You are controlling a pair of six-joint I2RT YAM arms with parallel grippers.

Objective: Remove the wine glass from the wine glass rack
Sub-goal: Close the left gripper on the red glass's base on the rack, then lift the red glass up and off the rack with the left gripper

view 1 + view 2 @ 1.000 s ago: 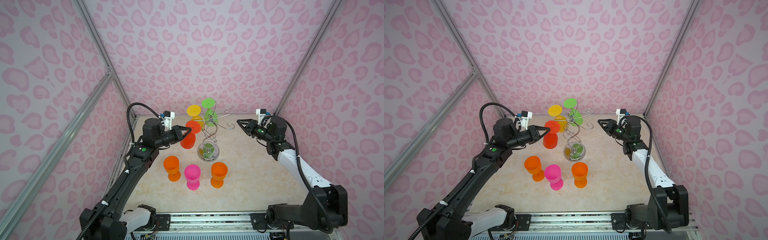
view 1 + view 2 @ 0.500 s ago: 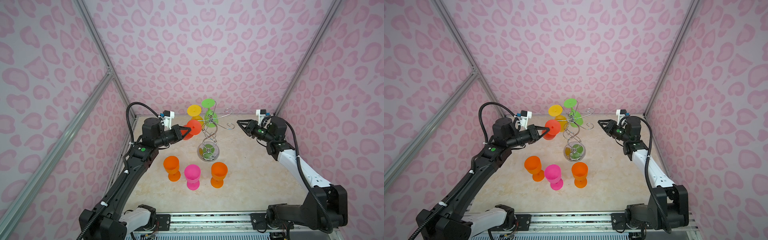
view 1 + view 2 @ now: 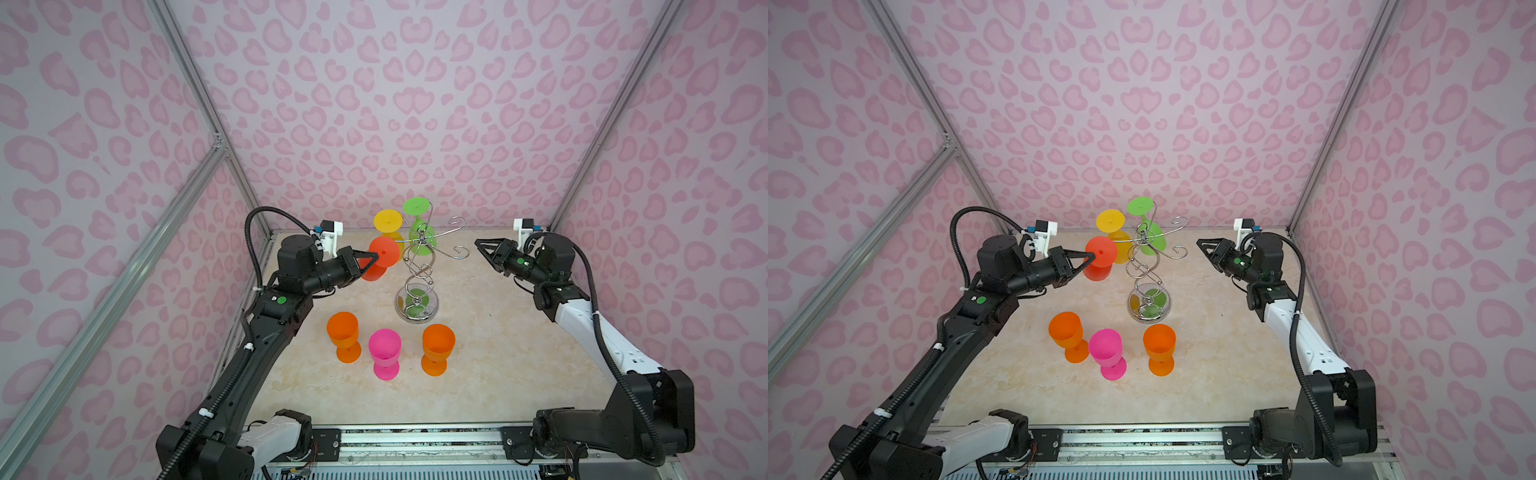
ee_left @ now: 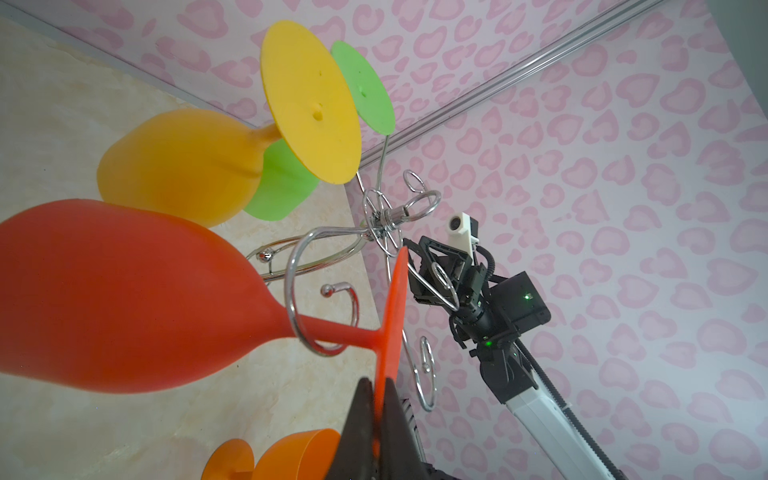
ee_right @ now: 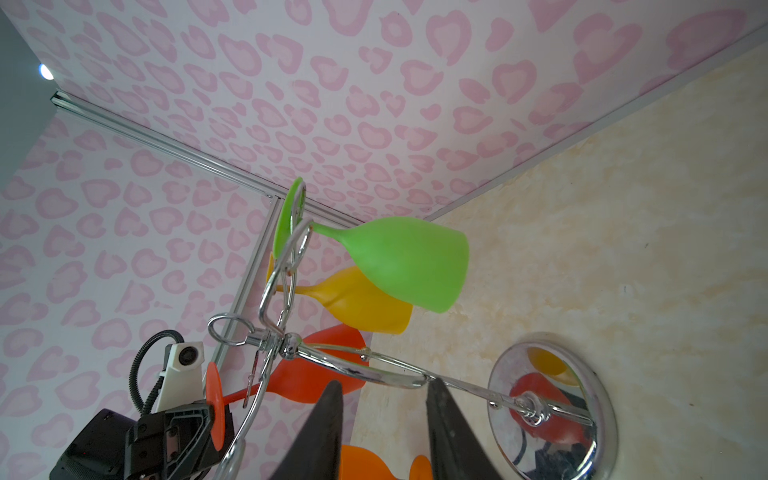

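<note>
The chrome wine glass rack [image 3: 419, 272] [image 3: 1145, 270] stands mid-table in both top views. A red wine glass [image 3: 385, 250] [image 3: 1100, 251] [image 4: 124, 299] hangs upside down from its left hook, and its stem still passes through the hook loop [image 4: 307, 328]. My left gripper [image 3: 374, 260] [image 3: 1090, 260] [image 4: 377, 384] is shut on the rim of the red glass's round foot. A yellow glass [image 3: 387, 220] and a green glass [image 3: 422, 243] hang further back. My right gripper [image 3: 482, 248] [image 3: 1204, 248] [image 5: 383, 384] is open and empty, apart from the rack on its left.
Two orange glasses [image 3: 343, 332] [image 3: 438, 343] and a pink glass [image 3: 384, 347] stand upright in front of the rack. Free hooks [image 3: 457, 251] stick out towards the right gripper. Patterned walls close in the back and both sides.
My left gripper has shut onto the foot of the red glass, and the glass has tilted slightly. The right arm has held still.
</note>
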